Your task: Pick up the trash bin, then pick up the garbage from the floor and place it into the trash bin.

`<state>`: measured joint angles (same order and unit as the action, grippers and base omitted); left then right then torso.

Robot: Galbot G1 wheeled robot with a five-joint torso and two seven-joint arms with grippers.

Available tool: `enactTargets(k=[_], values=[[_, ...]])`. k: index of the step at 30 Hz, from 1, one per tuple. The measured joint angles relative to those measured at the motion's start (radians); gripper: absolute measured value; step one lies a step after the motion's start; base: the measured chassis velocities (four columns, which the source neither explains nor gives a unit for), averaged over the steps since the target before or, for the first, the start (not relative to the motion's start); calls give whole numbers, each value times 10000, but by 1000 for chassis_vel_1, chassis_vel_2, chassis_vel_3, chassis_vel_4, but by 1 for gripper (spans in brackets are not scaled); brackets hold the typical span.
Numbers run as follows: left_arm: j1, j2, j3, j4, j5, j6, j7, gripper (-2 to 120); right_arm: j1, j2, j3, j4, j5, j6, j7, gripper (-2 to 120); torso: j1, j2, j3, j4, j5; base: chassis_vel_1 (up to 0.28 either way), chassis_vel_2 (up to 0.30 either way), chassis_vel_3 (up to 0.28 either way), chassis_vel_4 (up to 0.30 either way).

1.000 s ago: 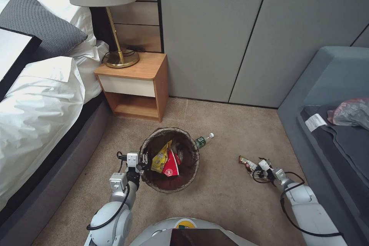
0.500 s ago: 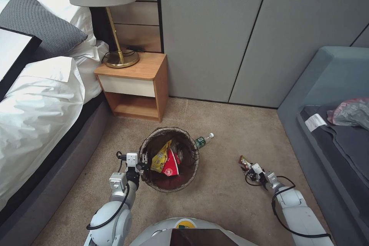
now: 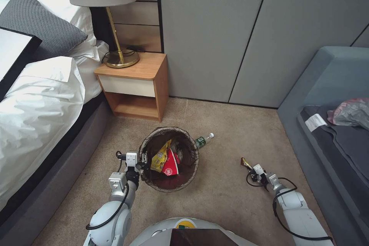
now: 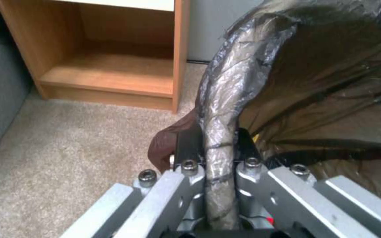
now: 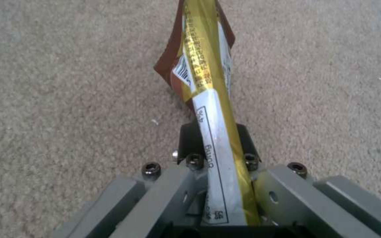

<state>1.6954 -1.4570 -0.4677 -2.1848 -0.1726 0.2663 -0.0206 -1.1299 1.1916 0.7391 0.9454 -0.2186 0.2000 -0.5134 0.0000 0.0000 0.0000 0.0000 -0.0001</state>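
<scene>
The trash bin with its dark bag liner sits mid-carpet, holding a yellow wrapper and a red-and-white cup. My left gripper is shut on the bin's lined rim, one finger on each side of it. To the right, my right gripper is shut on a gold, brown and white snack wrapper, which sticks out beyond the fingers just above the carpet. A green-labelled plastic bottle lies on the floor behind the bin.
A wooden nightstand with a brass lamp stands behind the bin, by the bed on the left. A grey sofa lines the right side. Open carpet lies between bin and right arm.
My right gripper drew back toward me, went down to the carpet and closed on the wrapper. Left gripper and bin stayed put.
</scene>
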Motion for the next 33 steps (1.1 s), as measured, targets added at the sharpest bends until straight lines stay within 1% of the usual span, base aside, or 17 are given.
enactTargets(k=[5,8,10,11,14,16,18,19,20,22,23,26,27,29,30,31,33], values=[[6,2,-2,-16,4,0,0,2,-123,-10,37,234,108,154,176,0,0,0,0,2,1,0,0,0,0],[2,2,-2,-12,8,0,1,2,-380,-17,-5,824,578,290,481,0,0,0,0,0,0,0,0,0,0],[-15,-2,9,23,9,0,1,2,-720,21,-133,1742,1331,489,831,0,0,0,0,-1,-1,0,0,0,0],[-15,-2,9,23,9,0,1,2,-720,21,-133,1742,1331,489,831,0,0,0,0,-1,-1,0,0,0,0],[-27,12,39,45,8,13,-12,2,-1072,221,-413,3192,2486,1215,1074,0,0,0,0,0,3,0,0,0,0],[-26,21,48,46,8,18,-17,2,-1144,263,-475,3563,2692,1338,1087,0,0,0,0,3,4,0,0,0,0],[-10,47,67,47,2,42,-25,2,-1397,363,-702,4739,3339,1505,1093,0,0,0,0,4,-5,0,0,0,0],[-10,47,67,47,2,42,-25,2,-1397,363,-702,4739,3339,1505,1093,0,0,0,0,4,-5,0,0,0,0],[10,67,94,46,-45,107,-29,2,-1629,429,-1005,5945,3848,1571,1081,0,0,0,0,0,2,0,0,0,0],[22,74,128,43,-96,160,-34,2,-1770,448,-1295,6951,4189,1620,1050,0,0,0,0,1,-3,0,0,0,0],[22,74,128,43,-96,160,-34,2,-1770,448,-1295,6951,4189,1620,1050,0,0,0,0,1,-3,0,0,0,0],[31,84,190,35,-146,250,-47,2,-2025,388,-2093,9310,4887,1437,876,0,0,0,0,2,-5,0,0,0,0],[31,84,190,35,-146,250,-47,2,-2025,388,-2093,9310,4887,1437,876,0,0,0,0,2,-5,0,0,0,0],[29,84,205,16,-158,289,-53,2,-2067,278,-2469,10136,4995,1222,820,0,0,0,0,1,-2,0,0,0,0],[16,82,246,9,-161,316,-58,2,-2069,99,-2929,10808,5065,977,882,0,0,0,0,1,-2,0,0,0,0],[16,82,246,9,-161,316,-58,2,-2069,99,-2929,10808,5065,977,882,0,0,0,0,1,-2,0,0,0,0],[8,73,275,2,-164,342,-56,2,-2021,-214,-3536,11328,5150,736,1095,0,0,0,0,0,-2,0,0,0,0]])
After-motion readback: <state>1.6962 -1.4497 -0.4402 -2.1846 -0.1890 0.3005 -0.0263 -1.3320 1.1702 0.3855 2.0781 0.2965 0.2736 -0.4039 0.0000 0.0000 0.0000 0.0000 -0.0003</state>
